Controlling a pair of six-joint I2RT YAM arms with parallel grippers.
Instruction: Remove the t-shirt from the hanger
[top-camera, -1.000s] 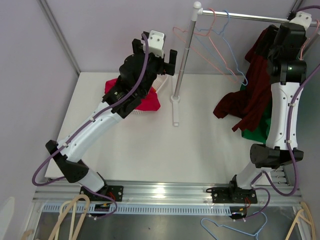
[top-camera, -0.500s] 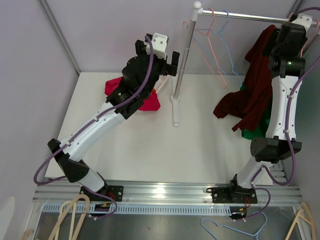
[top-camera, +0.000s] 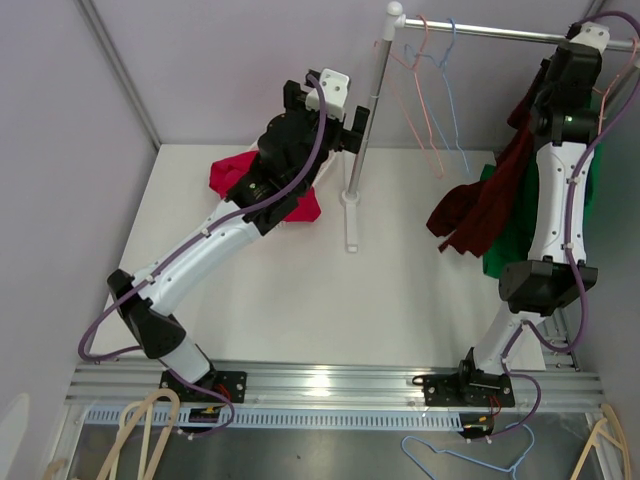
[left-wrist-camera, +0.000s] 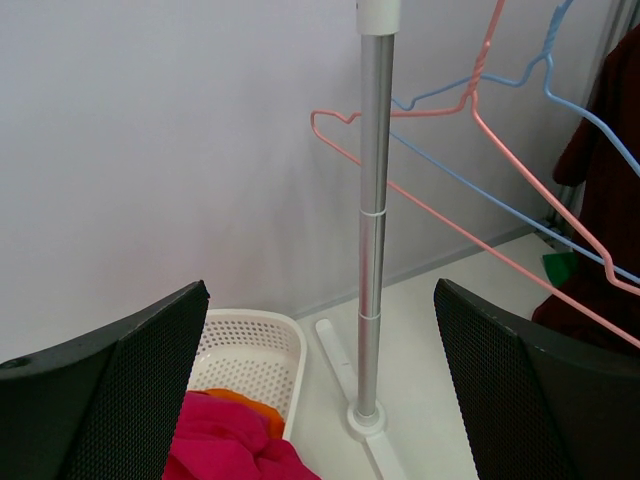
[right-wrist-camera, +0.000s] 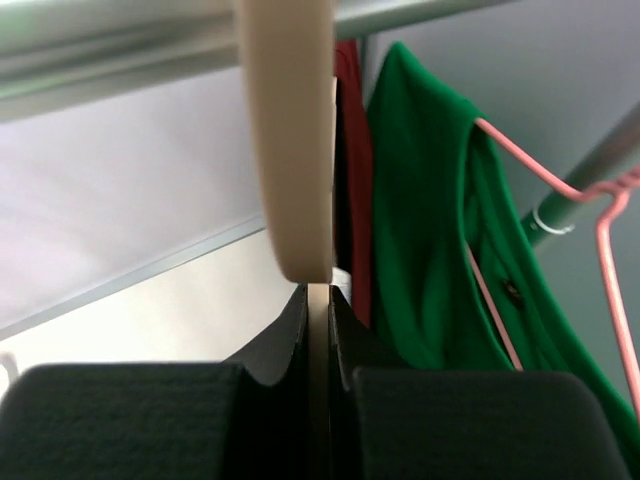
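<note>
Dark red t-shirt (top-camera: 478, 213): its top is hidden from you behind the right arm (top-camera: 555, 200); cream hanger (right-wrist-camera: 288, 140): blurred, cut off by the upper edge; basket (left-wrist-camera: 250, 352): pink cloth (left-wrist-camera: 225, 442) covers most of the orange item (left-wrist-camera: 256, 406) inside.

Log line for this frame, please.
left pincer open, facing pole | right pincer shut on cream hanger at rail | red t-shirt hanging, not yet off

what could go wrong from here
The right gripper is shut on the thin beige hanger; the hold looks narrow, so it may slip or twist.
The green shirt on its pink hanger hangs right beside the dark red t-shirt; pulling could drag it along.
The open left gripper faces the rack pole closely and might knock it.
</note>
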